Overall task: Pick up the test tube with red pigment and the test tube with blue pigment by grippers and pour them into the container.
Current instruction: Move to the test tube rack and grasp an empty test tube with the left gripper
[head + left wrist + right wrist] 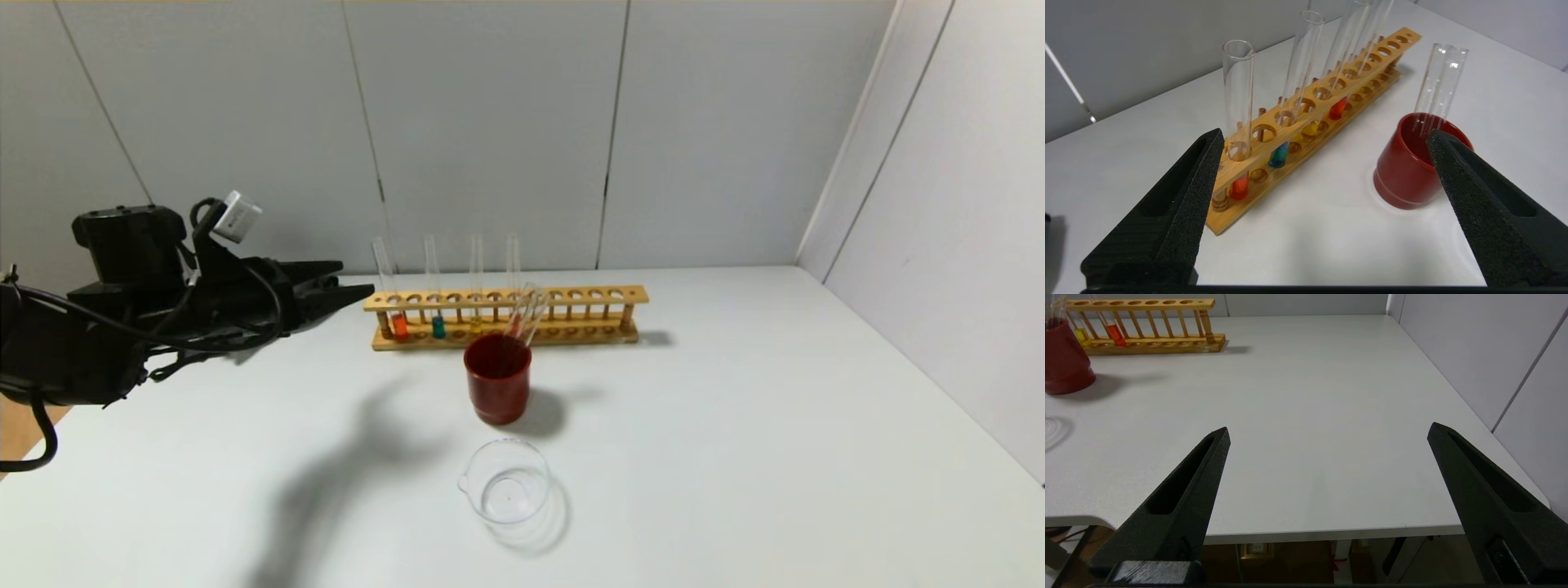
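The test tube with red pigment (pixel 398 325) stands at the left end of a wooden rack (pixel 571 296), and the test tube with blue pigment (pixel 438 327) stands just right of it. My left gripper (pixel 357 278) is open and empty, in the air just left of the rack's left end, pointing at it. In the left wrist view the open gripper (pixel 1326 134) frames the red tube (pixel 1238 185) and the blue tube (pixel 1278 155). The container (pixel 508 483), a clear beaker, stands near the front. My right gripper (pixel 1329 428) is open and empty over the table's front right edge.
A yellow-liquid tube (pixel 1310 128) and another orange-red tube (pixel 1338 109) stand further along the rack. A dark-red cup (pixel 498 380) holding empty tubes (pixel 1439 85) stands between rack and beaker. Walls close the back and right.
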You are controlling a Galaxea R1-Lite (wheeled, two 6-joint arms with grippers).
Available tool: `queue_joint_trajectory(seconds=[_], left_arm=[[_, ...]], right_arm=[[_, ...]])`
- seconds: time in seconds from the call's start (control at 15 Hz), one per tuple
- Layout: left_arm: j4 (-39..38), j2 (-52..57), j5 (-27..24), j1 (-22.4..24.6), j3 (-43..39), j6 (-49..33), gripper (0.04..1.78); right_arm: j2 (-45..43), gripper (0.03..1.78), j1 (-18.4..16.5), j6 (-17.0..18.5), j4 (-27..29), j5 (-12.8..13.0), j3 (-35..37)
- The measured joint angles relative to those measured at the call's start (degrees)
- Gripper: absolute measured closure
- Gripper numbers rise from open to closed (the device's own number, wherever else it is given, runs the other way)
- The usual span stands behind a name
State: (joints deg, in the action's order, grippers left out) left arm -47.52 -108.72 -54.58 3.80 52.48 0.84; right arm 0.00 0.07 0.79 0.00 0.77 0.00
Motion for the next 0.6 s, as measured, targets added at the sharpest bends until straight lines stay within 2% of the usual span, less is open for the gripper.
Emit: queue_joint_trajectory(seconds=[0.27, 0.6], left_arm=[[-0.11, -2.72, -5.45, 0.83, 0.90, 5.11, 0.07], [0.22, -6.02, -5.29, -0.80, 2.72, 6.77, 0.07]], right_arm=[[0.00, 0.11, 0.00, -0.02, 0.00, 0.00, 0.00], [0.00, 0.11, 0.00, -0.02, 0.00, 0.00, 0.00]])
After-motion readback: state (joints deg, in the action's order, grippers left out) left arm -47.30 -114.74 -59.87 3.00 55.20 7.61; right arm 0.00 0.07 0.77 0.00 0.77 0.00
